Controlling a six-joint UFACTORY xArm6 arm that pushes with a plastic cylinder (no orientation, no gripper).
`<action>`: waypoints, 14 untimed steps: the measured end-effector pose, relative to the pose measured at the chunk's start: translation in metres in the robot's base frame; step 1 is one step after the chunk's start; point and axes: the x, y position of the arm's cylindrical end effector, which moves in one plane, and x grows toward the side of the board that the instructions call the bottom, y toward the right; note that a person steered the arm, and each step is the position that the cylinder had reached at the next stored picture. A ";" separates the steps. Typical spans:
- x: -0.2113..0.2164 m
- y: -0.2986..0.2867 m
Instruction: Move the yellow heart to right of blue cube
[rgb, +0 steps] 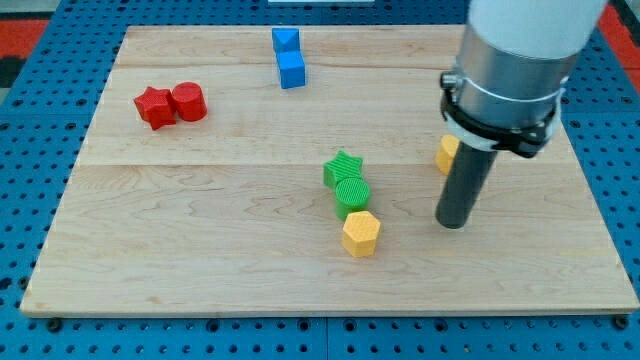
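The blue cube (291, 70) sits near the board's top, left of centre, touching another blue block (285, 40) just above it. A yellow block (447, 154), likely the yellow heart, is mostly hidden behind my rod at the view's right. My tip (452, 224) rests on the board just below and right of that yellow block, far to the right of and below the blue cube. A yellow hexagon (361, 234) lies left of my tip.
A green star (343, 168) and a green cylinder (352, 194) touch above the yellow hexagon. A red star (154, 107) and a red cylinder (188, 101) sit together at the left. The wooden board (200, 250) lies on a blue pegboard.
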 end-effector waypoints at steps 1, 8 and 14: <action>-0.020 0.007; -0.140 -0.012; -0.183 0.084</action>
